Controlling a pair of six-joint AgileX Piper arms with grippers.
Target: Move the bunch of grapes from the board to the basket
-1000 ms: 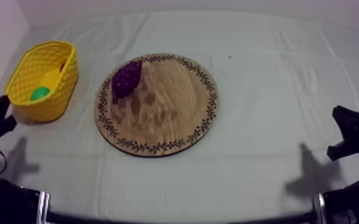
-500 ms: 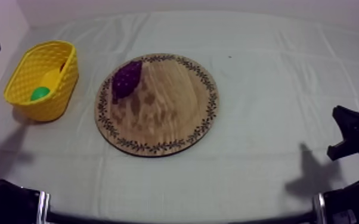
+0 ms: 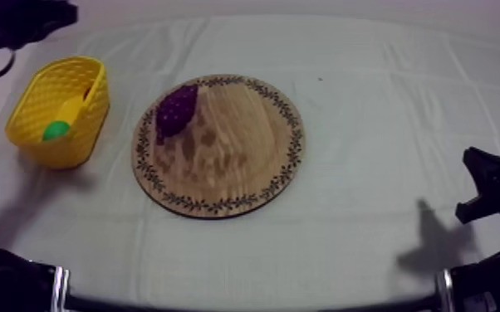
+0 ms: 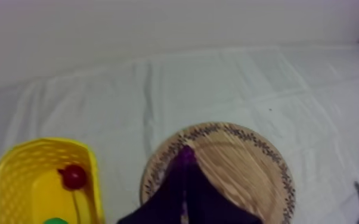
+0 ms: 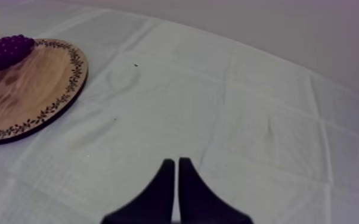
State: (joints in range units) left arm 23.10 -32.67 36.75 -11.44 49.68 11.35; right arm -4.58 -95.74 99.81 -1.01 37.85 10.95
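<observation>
The purple bunch of grapes lies on the upper left part of the round wooden board. The yellow basket stands left of the board. My left arm reaches in behind the basket. In the left wrist view my left gripper is shut on nothing, high above the board, with the grapes just past its tips. My right gripper is shut and hangs over bare cloth, far right of the board and the grapes.
The basket holds a small red fruit and a green fruit. My right gripper rests low at the table's right edge. A wall runs along the table's far side.
My left arm has risen from the lower left beside the basket to the upper left behind it. The right arm, grapes and board have not moved.
</observation>
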